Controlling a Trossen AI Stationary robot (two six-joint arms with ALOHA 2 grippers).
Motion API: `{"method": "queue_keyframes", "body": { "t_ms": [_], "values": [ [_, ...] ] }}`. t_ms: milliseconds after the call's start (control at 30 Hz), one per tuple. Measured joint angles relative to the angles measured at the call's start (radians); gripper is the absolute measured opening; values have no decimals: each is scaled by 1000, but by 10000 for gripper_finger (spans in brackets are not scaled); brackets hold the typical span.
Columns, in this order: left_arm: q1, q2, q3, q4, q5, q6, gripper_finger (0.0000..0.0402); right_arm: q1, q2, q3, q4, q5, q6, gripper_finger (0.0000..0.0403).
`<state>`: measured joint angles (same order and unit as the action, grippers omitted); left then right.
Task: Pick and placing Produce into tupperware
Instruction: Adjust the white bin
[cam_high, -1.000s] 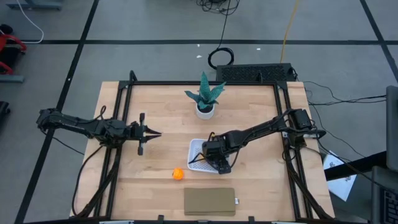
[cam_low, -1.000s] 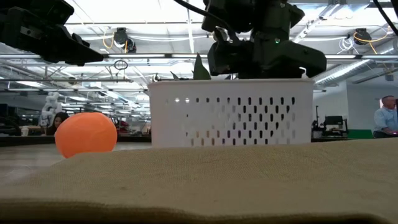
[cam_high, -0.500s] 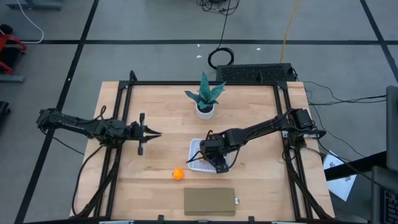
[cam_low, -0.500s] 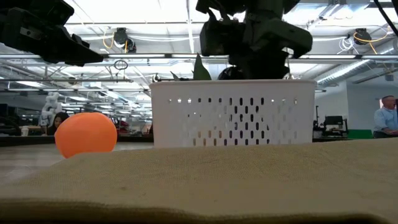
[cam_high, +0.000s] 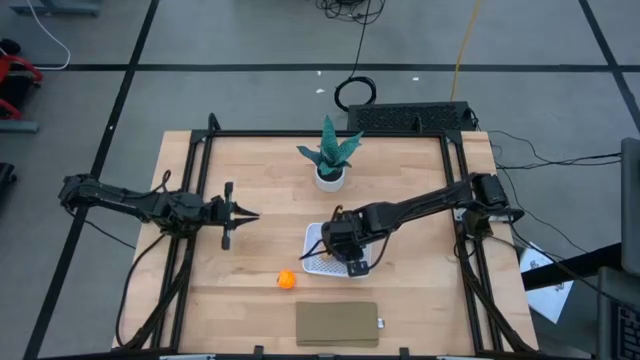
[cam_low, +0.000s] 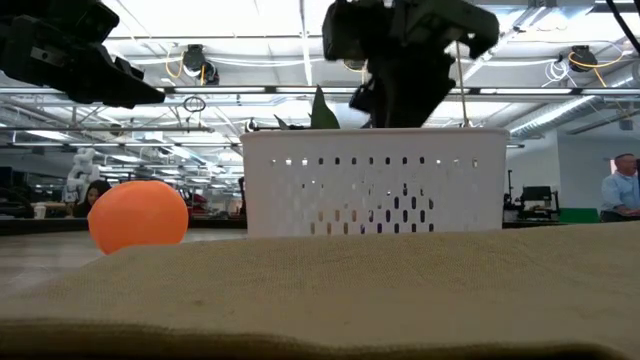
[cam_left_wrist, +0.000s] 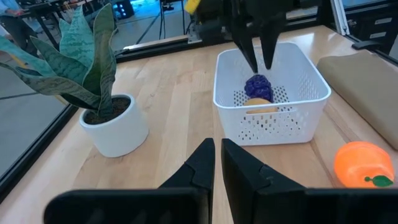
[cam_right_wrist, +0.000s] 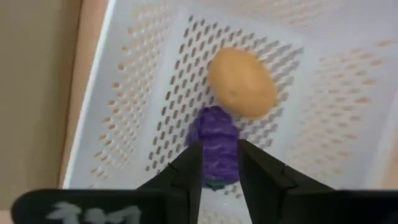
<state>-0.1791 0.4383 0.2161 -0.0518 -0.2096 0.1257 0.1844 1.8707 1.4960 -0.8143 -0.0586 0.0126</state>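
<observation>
Two of the three produce pieces are already seen inside the tupperware (cam_left_wrist: 271, 93), a white perforated container standing near the middle of the wooden worktop (cam_high: 260, 170), between a potted plant (cam_high: 329, 155) and a flat tan pad (cam_high: 337, 324).

Above the container the right tool (cam_right_wrist: 218, 163) is held with its fingers a narrow gap apart, nothing gripped between them; in its own wrist view the purple lump (cam_right_wrist: 215, 142) lies on the dotted base just below the fingertips, touching the tan-yellow oval (cam_right_wrist: 242, 83) beside it. The left tool (cam_left_wrist: 217, 158) hangs over the left part of the worktop, well apart from the container, its fingers almost together and empty.

The orange ball (cam_high: 286, 280) is left outside, on the bare wood just beside the container's corner and near the pad.

The placing of the purple piece is judged done or nearly so, with the ball as the remaining piece. Several risks are judged from this. The container looks light, so it could be dragged or tipped if a fingertip catches its wall on the way out. The ball could be rolled away by a glancing touch, since it is round and free on smooth wood. A low approach could also be snagged by the pad's edge.
</observation>
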Motion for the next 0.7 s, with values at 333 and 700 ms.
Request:
{"method": "queue_keyframes", "body": {
  "t_ms": [333,700],
  "values": [
    [0,0,0,0,0,0,33,0,-44,1,-1,99,1,43],
    [0,0,0,0,0,-30,33,-6,-40,1,13,147,-32,1]
  ]
}}
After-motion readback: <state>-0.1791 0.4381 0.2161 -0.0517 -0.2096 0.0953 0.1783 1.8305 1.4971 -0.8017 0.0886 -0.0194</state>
